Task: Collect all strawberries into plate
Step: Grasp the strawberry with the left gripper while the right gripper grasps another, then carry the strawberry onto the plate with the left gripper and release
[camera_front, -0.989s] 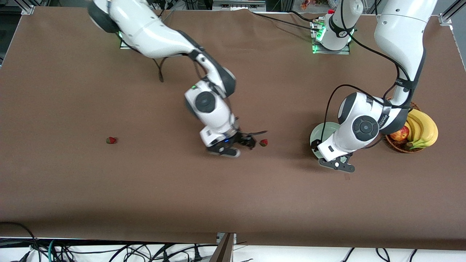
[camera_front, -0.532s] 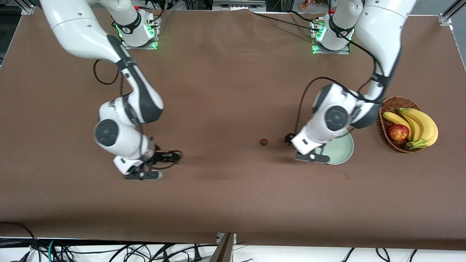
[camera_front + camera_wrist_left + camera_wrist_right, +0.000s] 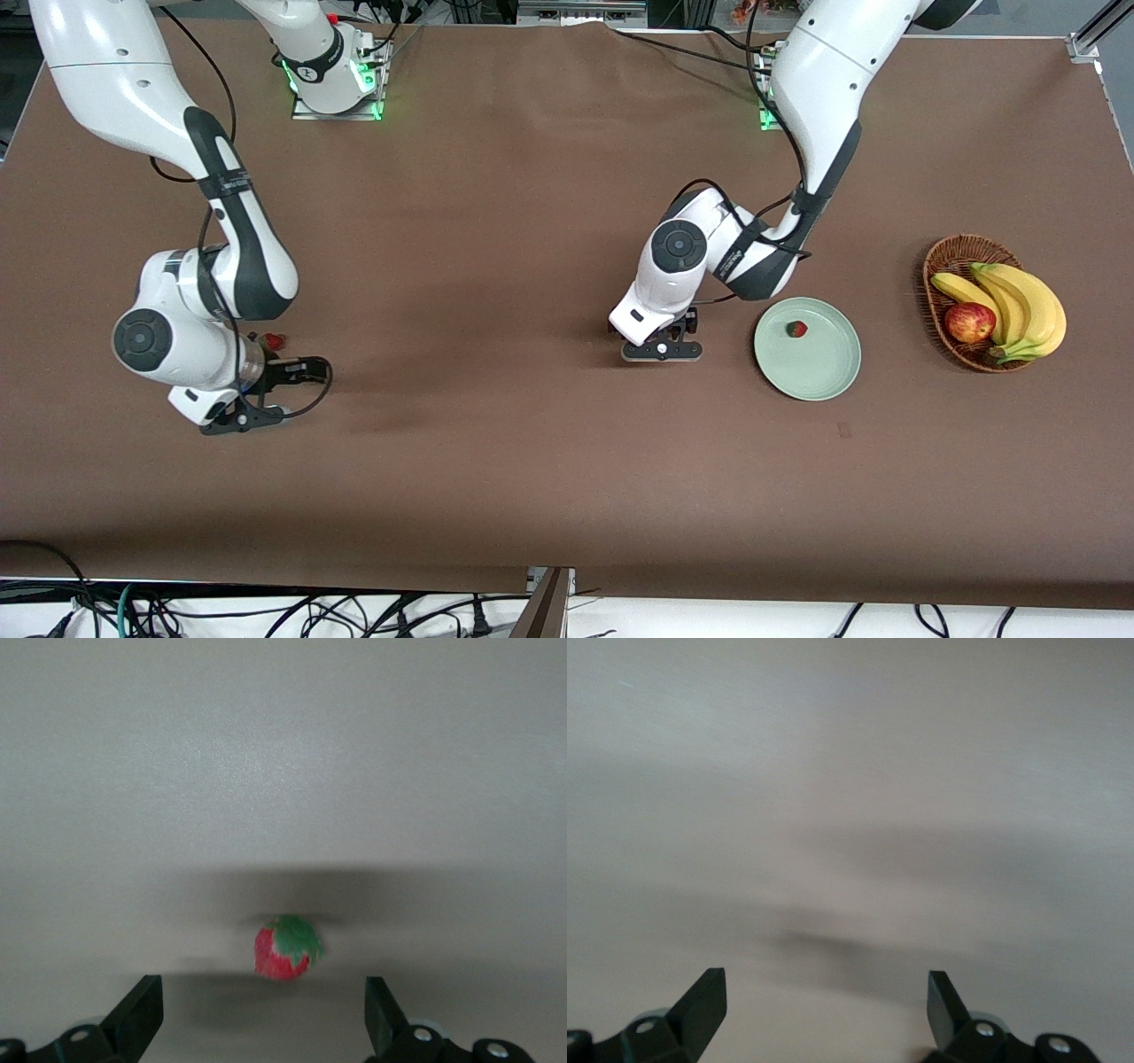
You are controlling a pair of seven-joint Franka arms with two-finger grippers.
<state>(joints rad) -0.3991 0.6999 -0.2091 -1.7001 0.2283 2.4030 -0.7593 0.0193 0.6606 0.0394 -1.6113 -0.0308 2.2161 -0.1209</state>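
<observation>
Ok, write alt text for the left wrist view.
A small red strawberry with a green leafy cap lies on the bare table, ahead of the open left gripper, between the lines of its two dark fingertips.

A brown wicker basket [image 3: 941, 266] stands on the brown table [image 3: 532, 461] toward the left arm's end. In it lies a bunch of yellow bananas [image 3: 1019, 306], curving along the side toward that end of the table, with a red apple [image 3: 969, 322] tucked against them. Black cables [image 3: 266, 611] trail along the white strip below the table's near edge, and more cables [image 3: 673, 49] run over the table's top edge by the arm bases. A small dark mark [image 3: 844, 431] shows on the cloth nearer the camera than the basket
</observation>
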